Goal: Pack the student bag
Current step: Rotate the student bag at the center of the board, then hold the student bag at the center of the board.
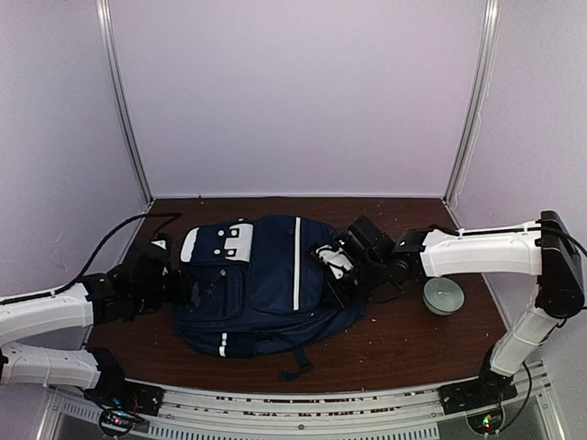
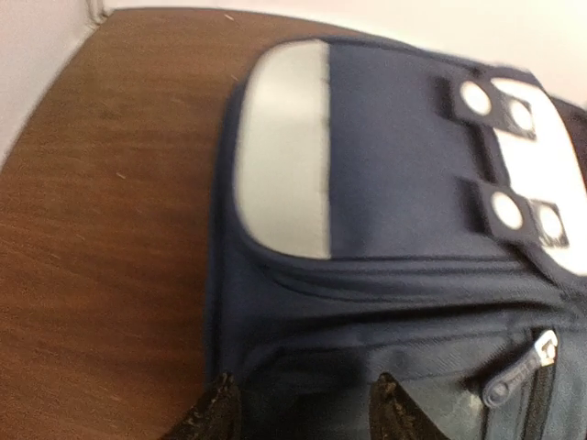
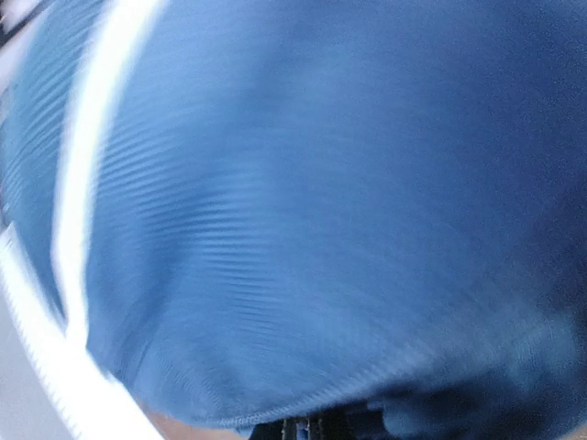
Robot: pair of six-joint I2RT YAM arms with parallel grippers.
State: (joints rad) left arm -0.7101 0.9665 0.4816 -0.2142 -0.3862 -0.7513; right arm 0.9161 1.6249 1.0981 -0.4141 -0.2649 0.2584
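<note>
The student bag (image 1: pixel 266 275), navy with a thin white stripe, lies flat across the middle of the table. My left gripper (image 1: pixel 170 275) is at its left end, by the flap with the white buckle patches (image 2: pixel 514 165). In the left wrist view this gripper (image 2: pixel 304 408) is open, its dark fingertips (image 2: pixel 220 408) spread over the bag's side fabric with nothing gripped. My right gripper (image 1: pixel 347 270) is at the bag's right end. Blue bag fabric (image 3: pixel 321 183) fills the right wrist view. That gripper (image 3: pixel 316 429) is shut at the fabric's hemmed edge, its fingers mostly hidden.
A grey-green bowl (image 1: pixel 443 295) stands on the brown table (image 1: pixel 413 339) right of the bag, below the right forearm. Something white (image 1: pixel 332 261) shows at the bag's right end. A zipper pull (image 2: pixel 523 367) hangs on the pocket. Pale walls enclose the table.
</note>
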